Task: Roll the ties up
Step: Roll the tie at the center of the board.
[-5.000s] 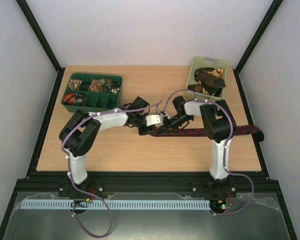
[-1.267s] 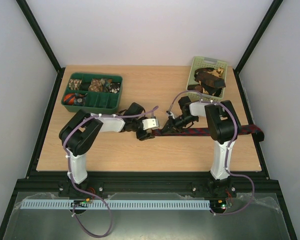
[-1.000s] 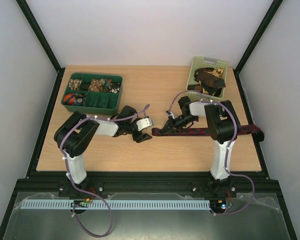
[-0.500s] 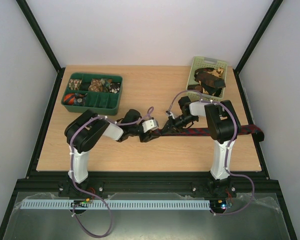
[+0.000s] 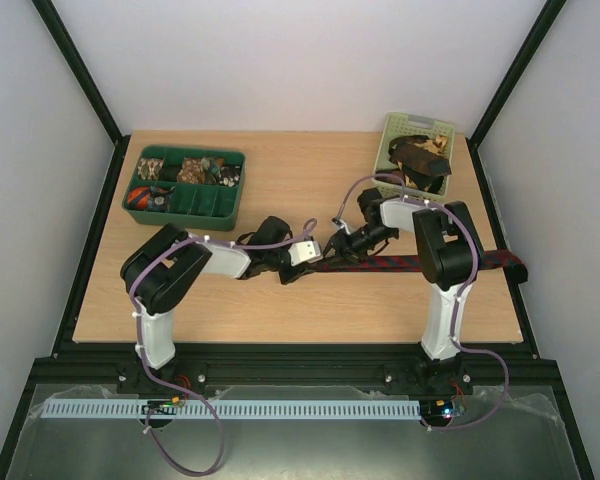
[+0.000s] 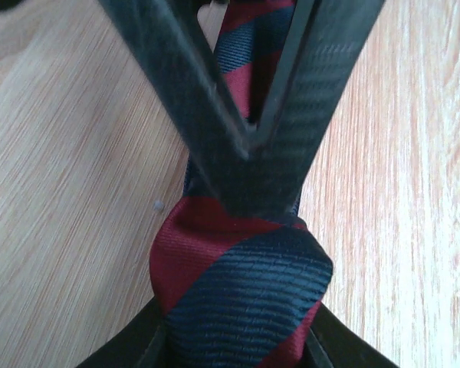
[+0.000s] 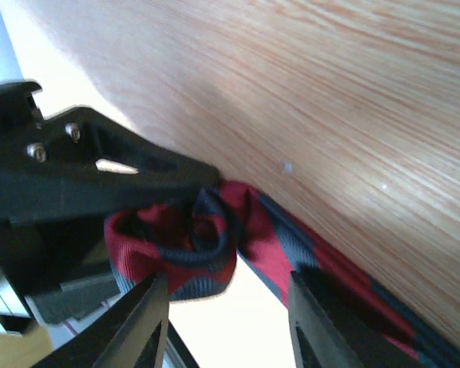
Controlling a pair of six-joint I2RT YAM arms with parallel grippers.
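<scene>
At the mouth of my left gripper (image 6: 238, 345), down on the pale wooden tabletop (image 6: 69, 199): I am holding the small rolled end (image 6: 241, 280) of the dark red fabric necktie with navy diagonal stripes (image 5: 420, 264). The gripper is standing narrow and touching the coil on both sides. I am pinching it so the first turns are not springing loose.

Just ahead of it, my right gripper (image 7: 226, 285) is reaching in from the opposite side with its jaws parted and nothing held. The coil is sitting just beyond its tips. My guess: it is standing by to steady the flat fabric.

Behind the right gripper, the unrolled length is lying flat and straight, running out past the table's edge. Laid out this way it should be feeding in without twisting.

Far beyond the right gripper, the pale green plastic basket (image 5: 392, 138) is holding loose ties (image 5: 418, 160) awaiting their turn. Well off past my left arm, the dark green divided plastic tray (image 5: 215, 208) is carrying what look like rolled bundles (image 5: 190, 170).

Judgement: this roll is barely begun, with most of the length still to wind.
</scene>
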